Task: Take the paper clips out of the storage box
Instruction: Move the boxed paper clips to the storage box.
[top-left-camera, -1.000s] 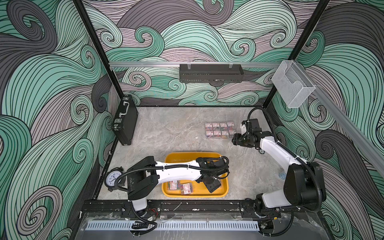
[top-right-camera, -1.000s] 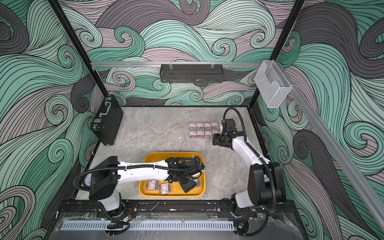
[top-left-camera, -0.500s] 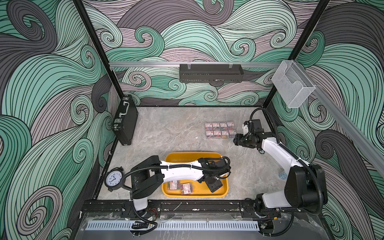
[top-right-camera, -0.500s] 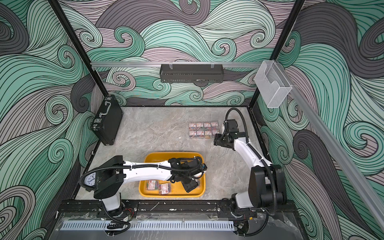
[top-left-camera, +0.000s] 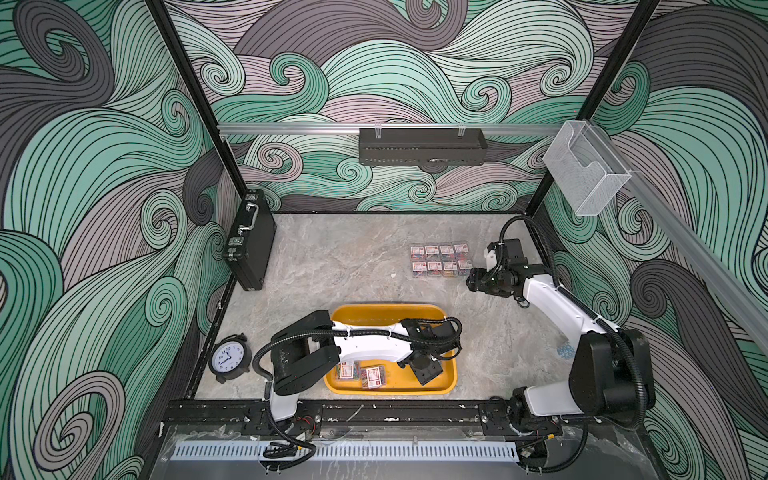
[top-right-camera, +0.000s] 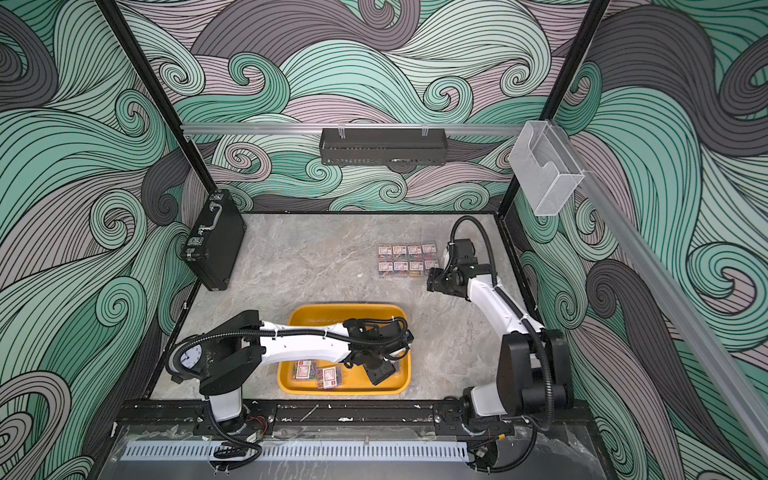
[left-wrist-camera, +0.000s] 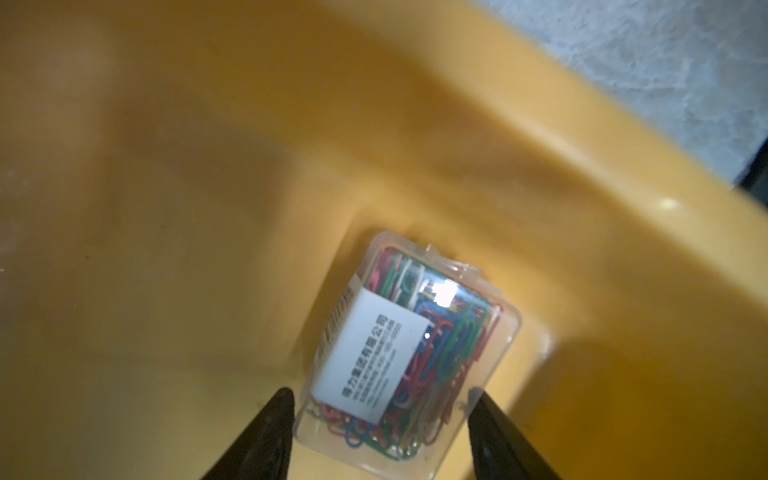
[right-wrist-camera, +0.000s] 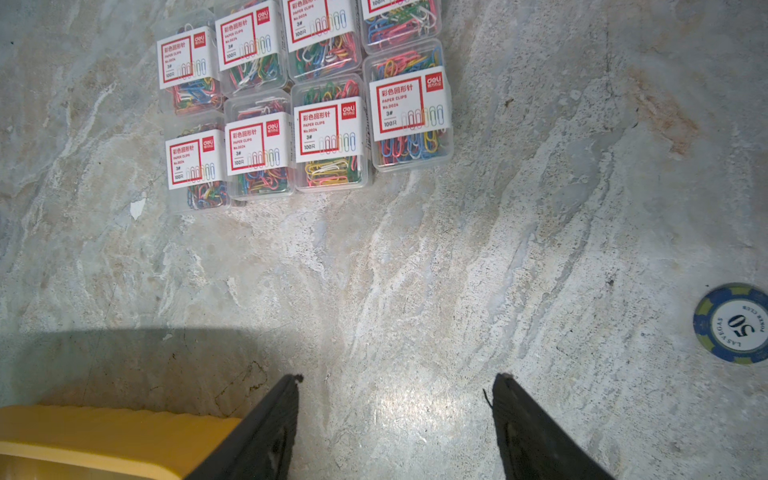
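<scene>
Some paper clips (top-left-camera: 372, 376) in storage box (top-left-camera: 390, 311); rest on table (top-left-camera: 332, 266) behind.

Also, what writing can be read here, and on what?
"PAPER CLIPS": label on the paper clips.
"No.0024": same label.
"deli": same label.
"50": poker chip.
"LAS VEGAS": poker chip.
"POKER CLUB": poker chip.
Clock numerals: too small.
Label inside the storage box: mostly blurred.

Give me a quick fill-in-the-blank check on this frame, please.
The paper clips on the table form two rows of ___. The right gripper is ___ and empty. The blue poker chip reads ___. The left gripper flanks ___ clip box in the storage box.
Missing: four; open; 50; one.
</scene>
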